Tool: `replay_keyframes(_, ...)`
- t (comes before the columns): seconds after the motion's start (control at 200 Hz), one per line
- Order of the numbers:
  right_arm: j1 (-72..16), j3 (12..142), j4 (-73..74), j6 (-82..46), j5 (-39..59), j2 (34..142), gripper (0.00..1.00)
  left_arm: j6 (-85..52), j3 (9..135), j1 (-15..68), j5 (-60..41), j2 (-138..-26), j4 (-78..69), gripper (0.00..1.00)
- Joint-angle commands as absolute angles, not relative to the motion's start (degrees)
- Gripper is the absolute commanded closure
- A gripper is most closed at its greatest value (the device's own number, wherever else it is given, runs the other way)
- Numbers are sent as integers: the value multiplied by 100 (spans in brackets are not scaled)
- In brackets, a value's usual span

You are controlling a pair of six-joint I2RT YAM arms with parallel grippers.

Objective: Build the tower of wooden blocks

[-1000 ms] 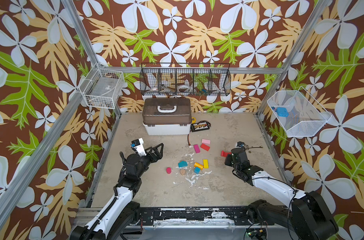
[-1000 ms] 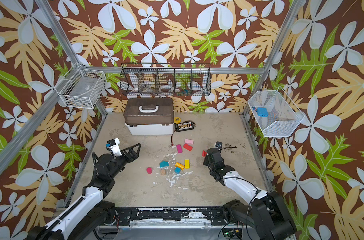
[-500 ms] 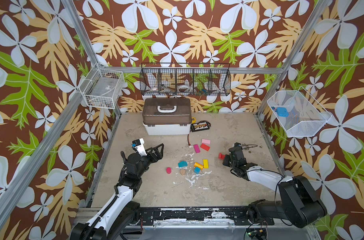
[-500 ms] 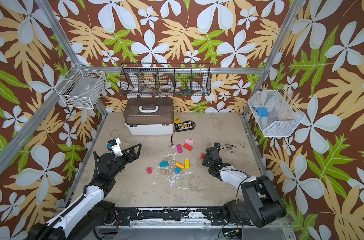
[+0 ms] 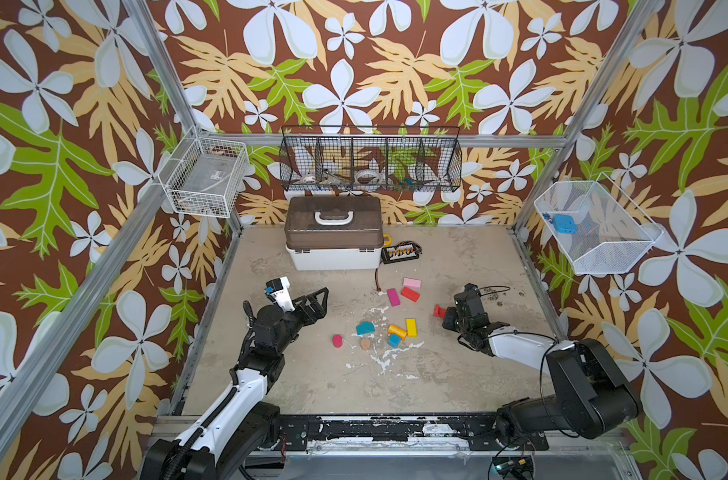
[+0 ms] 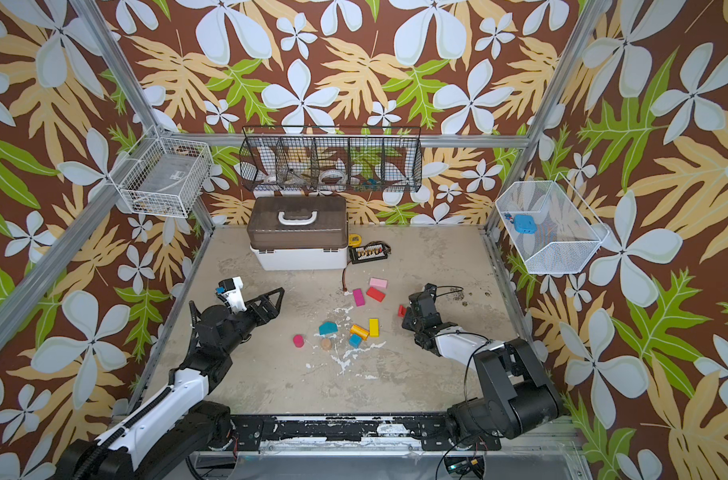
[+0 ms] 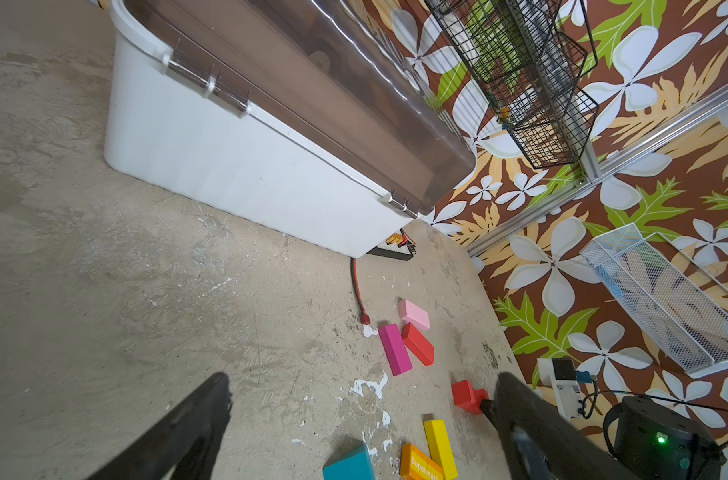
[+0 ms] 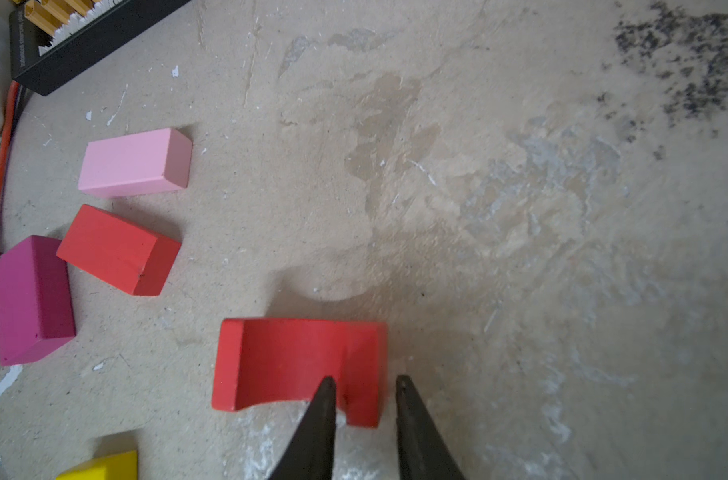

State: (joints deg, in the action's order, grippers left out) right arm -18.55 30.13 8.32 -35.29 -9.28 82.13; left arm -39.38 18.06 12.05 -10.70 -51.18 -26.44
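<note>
Our right claw (image 8: 364, 386) is down low at the table (image 5: 312, 374), opened just a crack, with its two black tips either side of one leg of the red arch (image 8: 291, 357). One tip overlaps the inner side of that leg. The other sits just off the outer face with a sliver of table showing between. So we'd call it slightly open around the leg, and we can't tell if it's really pinching. The arch lies flat on the table, at the right edge of the block scatter in both top views.

Our left claw (image 7: 364, 380) is spread wide with nothing in it. It hangs above the table to the left of the blocks and points toward them.

Moving out from the arch, the red bar (image 8: 113, 249) and magenta bar (image 8: 32, 299) lie just beside each other. The pink bar (image 8: 133, 162) is near them, a bit further back.

Mid-table there's a looser bunch. The yellow bar (image 5: 411, 327) has the orange cylinder (image 5: 397, 331) right next to it. The blue cube (image 5: 393, 340) and the teal roof piece (image 5: 365, 328) are close by. The tan cylinder (image 5: 366, 343) and crimson cylinder (image 5: 337, 340) sit further left.

Every block lies on the table by itself, none on top of another.

At the back stands the white toolbox (image 5: 333, 232) with the brown lid. The black-and-orange board (image 5: 400, 252) is beside it.
</note>
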Motion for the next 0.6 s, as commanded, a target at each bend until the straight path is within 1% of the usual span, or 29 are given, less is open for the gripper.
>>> replay_keyframes(0.0,-1864,3018,890,-3507,-949,8214,66,-3964,1854,1209,-1066,-5124,-2764,0)
replay_keyframes(0.075,-1860,2978,908,-3539,-999,8193,63,-3964,1837,1205,-1069,-5132,-2799,0)
replay_keyframes(0.22,-1865,2977,894,-3559,-969,8119,63,-3957,1863,1200,-1064,-5139,-2752,0)
replay_keyframes(0.376,-1865,2888,1001,-3597,-932,8007,65,-3982,1859,1205,-1088,-5159,-2785,0)
replay_keyframes(0.596,-1864,3086,1002,-3365,-926,8182,69,-3981,1863,1209,-1090,-5124,-2760,0)
